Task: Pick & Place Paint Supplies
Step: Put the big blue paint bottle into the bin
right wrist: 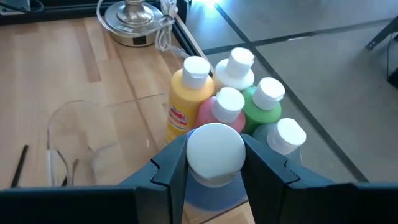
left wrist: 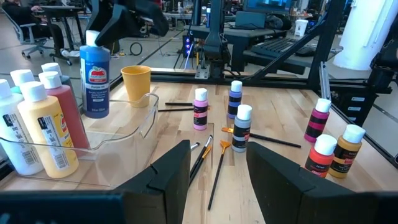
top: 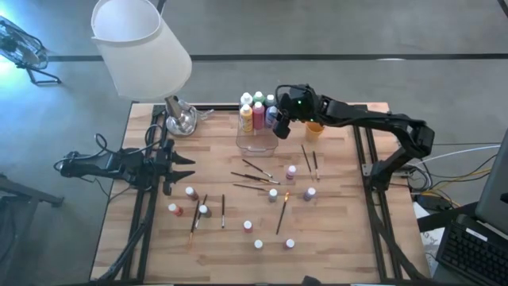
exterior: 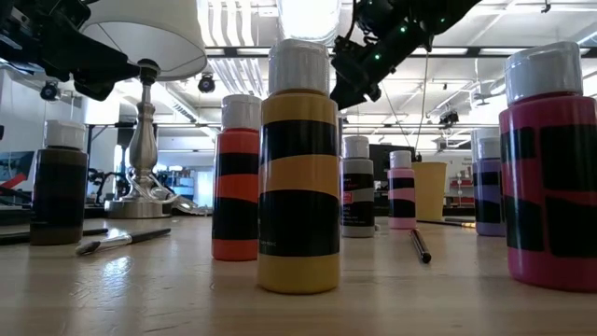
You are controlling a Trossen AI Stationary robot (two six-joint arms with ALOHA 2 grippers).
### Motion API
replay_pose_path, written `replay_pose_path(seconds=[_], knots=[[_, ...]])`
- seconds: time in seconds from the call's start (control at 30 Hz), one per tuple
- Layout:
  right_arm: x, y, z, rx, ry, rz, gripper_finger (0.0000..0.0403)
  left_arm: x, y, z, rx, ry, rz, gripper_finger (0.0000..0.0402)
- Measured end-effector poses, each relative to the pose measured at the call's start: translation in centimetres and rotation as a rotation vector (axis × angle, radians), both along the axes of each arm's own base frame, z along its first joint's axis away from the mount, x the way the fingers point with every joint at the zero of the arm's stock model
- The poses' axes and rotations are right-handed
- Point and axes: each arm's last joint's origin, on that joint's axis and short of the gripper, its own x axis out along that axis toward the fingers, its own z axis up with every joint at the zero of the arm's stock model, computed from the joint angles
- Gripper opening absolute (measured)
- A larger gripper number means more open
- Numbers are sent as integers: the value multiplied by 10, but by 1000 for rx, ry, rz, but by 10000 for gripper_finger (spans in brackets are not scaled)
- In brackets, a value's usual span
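Observation:
A clear plastic box stands at the table's far middle, with several large bottles upright in its far end: yellow, white, pink, green. My right gripper hangs over that end, shut on a blue bottle with a white cap. Several small paint bottles stand upright on the near half of the table. Thin dark brushes lie flat among them. My left gripper waits open at the table's left side, above the wood and touching nothing. My right gripper pinches the blue bottle by its white cap, one finger on each side, coming from above and at a steep slant. The bottle hangs upright below the fingers beside the other large bottles. Whether its base rests on the box floor, I cannot tell.
A lamp with a white shade and a metal base stands at the far left corner. A small orange cup sits right of the box. The box's near half holds no bottles. People sit in the room beyond.

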Motion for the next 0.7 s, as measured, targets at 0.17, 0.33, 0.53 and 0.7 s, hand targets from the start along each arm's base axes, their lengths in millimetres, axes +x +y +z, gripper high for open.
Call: replay_pose_path(seconds=[0.17,0.33,0.53,0.7], knots=[[0,-6,-3,9,2,-1,116,0,0,0,0,0,0,163],[-2,-10,-5,26,-7,0,126,0,0,0,0,0,0,163],[5,-15,-16,44,-2,13,116,0,0,0,0,0,-1,163],[10,-22,-32,65,34,5,122,0,0,0,0,0,-1,163]])
